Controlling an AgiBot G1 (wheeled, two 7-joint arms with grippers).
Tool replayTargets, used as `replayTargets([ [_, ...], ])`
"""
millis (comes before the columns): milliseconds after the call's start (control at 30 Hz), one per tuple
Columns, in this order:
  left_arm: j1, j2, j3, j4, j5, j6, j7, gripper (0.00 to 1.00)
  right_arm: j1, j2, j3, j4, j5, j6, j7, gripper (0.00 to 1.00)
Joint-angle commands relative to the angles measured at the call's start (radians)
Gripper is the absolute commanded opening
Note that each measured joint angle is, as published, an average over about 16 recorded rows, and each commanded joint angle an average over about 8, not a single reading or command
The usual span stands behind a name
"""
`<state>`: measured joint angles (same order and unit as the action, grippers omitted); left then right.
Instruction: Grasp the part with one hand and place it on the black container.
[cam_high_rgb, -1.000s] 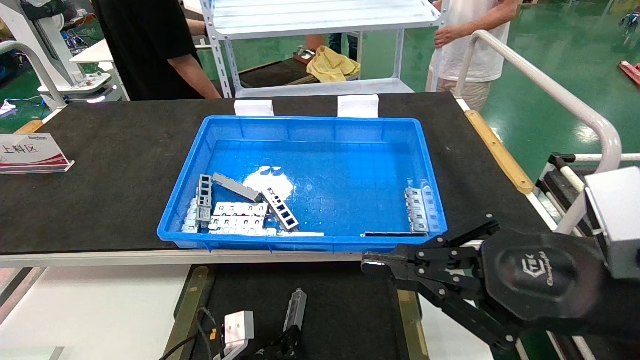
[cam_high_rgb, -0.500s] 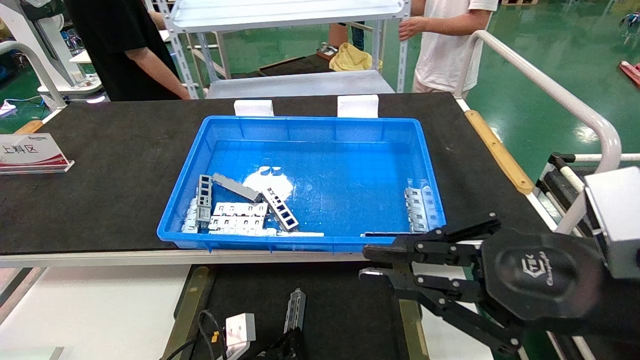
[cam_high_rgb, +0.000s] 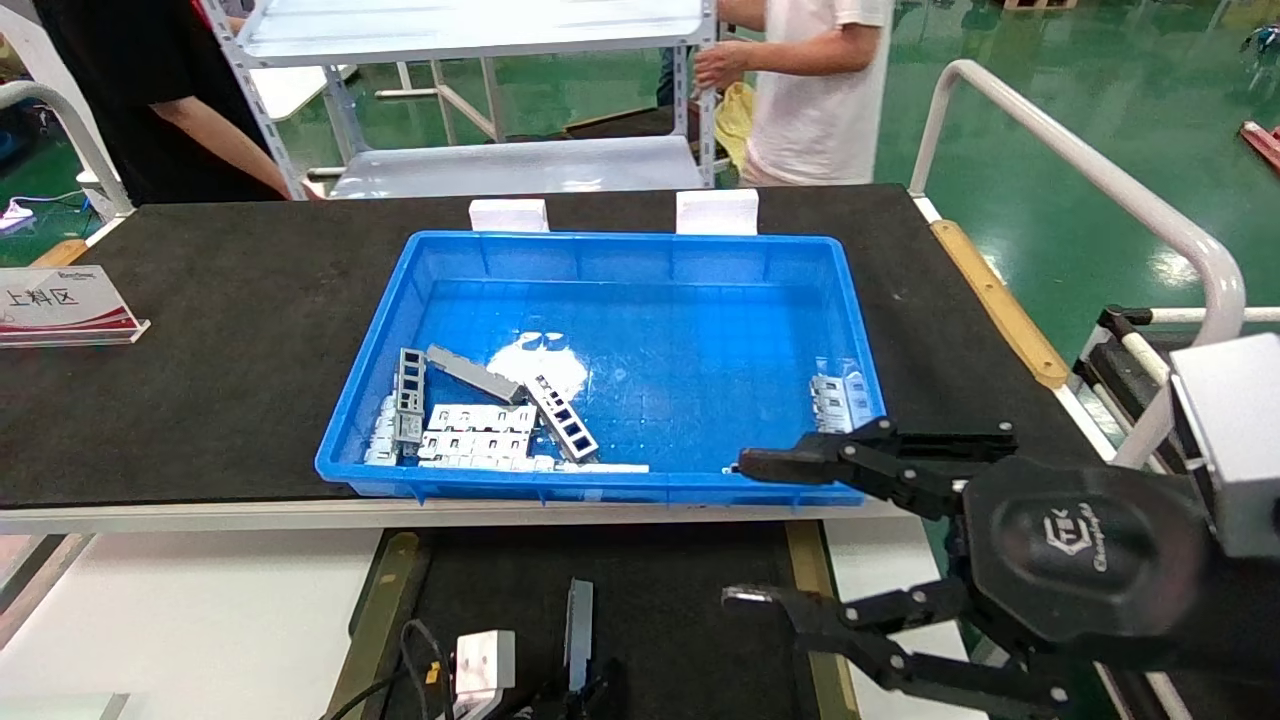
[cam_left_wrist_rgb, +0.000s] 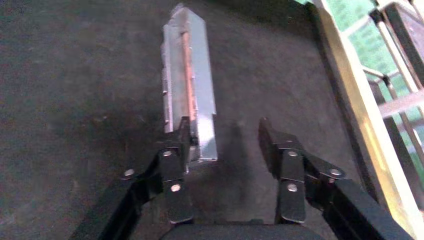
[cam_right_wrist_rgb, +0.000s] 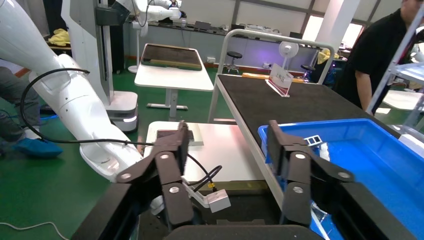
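On the table at the far left of the head view stands one sign (cam_high_rgb: 62, 303). At center, the blue bin (cam_high_rgb: 380, 310) holds roughly six loose pieces, stacked too closely for a firm count. Bottom center lies the black container (cam_high_rgb: 680, 600), with the part (cam_high_rgb: 578, 620) on it, long axis running toward the bin. My left hand (cam_left_wrist_rgb: 225, 140) sits at the part's near end, fingers spread, one finger (cam_left_wrist_rgb: 177, 145) touching its side, the other apart, so I judge the part released. My right hand (cam_high_rgb: 745, 530), lower right, hangs spread wide and empty over the bin's near corner, farther from the part.
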<state>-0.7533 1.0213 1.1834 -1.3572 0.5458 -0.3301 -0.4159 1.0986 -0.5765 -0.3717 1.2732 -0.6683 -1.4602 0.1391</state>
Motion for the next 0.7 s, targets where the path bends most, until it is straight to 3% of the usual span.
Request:
replayTargets([
  [33,0.001,-0.009,-0.005,-0.002,0.015,0.019,0.001,1.00,0.000,0.000,0.000,0.000,0.000,0.000,0.000,1.00],
  [400,0.029,-0.090,-0.084,-0.006,0.127,0.207,0.010,1.00,0.000,0.000,0.000,0.000,0.000,0.000,0.000,1.00],
  [700,0.072,-0.195,-0.210,-0.009,0.195,0.487,0.095,1.00,0.000,0.000,0.000,0.000,0.000,0.000,0.000,1.00],
])
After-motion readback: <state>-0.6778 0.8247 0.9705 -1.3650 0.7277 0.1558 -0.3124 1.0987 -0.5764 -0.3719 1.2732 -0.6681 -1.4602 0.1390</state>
